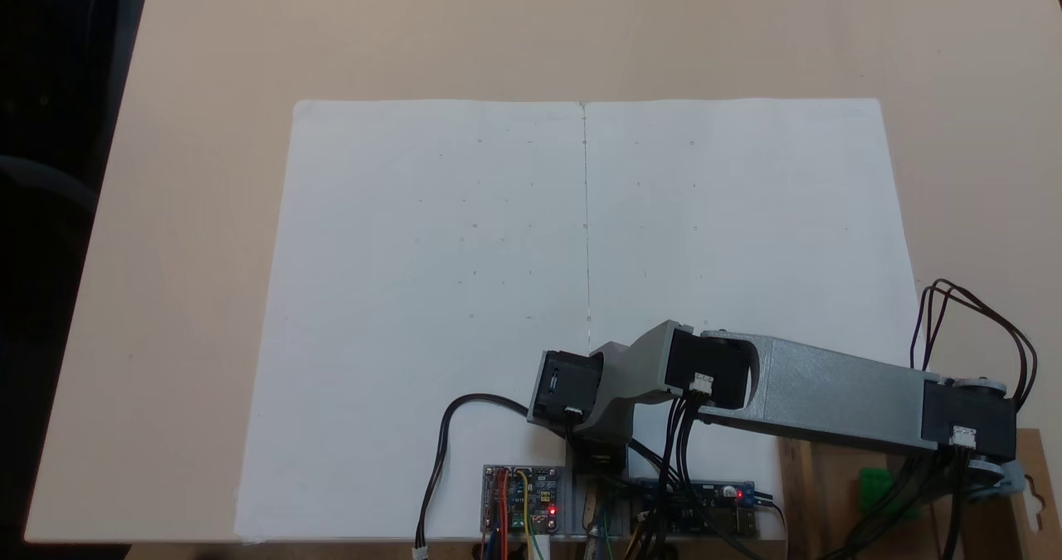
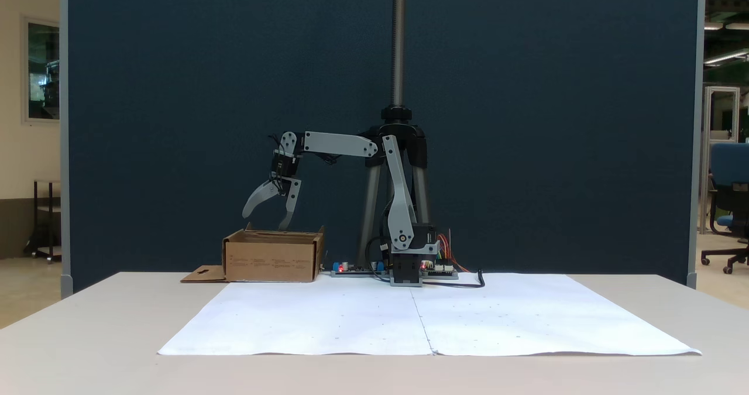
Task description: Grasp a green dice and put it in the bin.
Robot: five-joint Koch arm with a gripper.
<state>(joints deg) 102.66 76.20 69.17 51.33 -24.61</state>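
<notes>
The pincer (image 2: 266, 220) hangs spread and empty just above the bin (image 2: 272, 259). The green dice (image 1: 876, 487) already lies inside the bin, partly behind cables. The step in hand looks like the retreat: lift straight up, clear of the cardboard walls, before swinging back over the white paper (image 2: 421, 319) on the surface (image 2: 88, 336).

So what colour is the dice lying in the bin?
Bright green dice, seen best in a fixed view looking down.
</notes>
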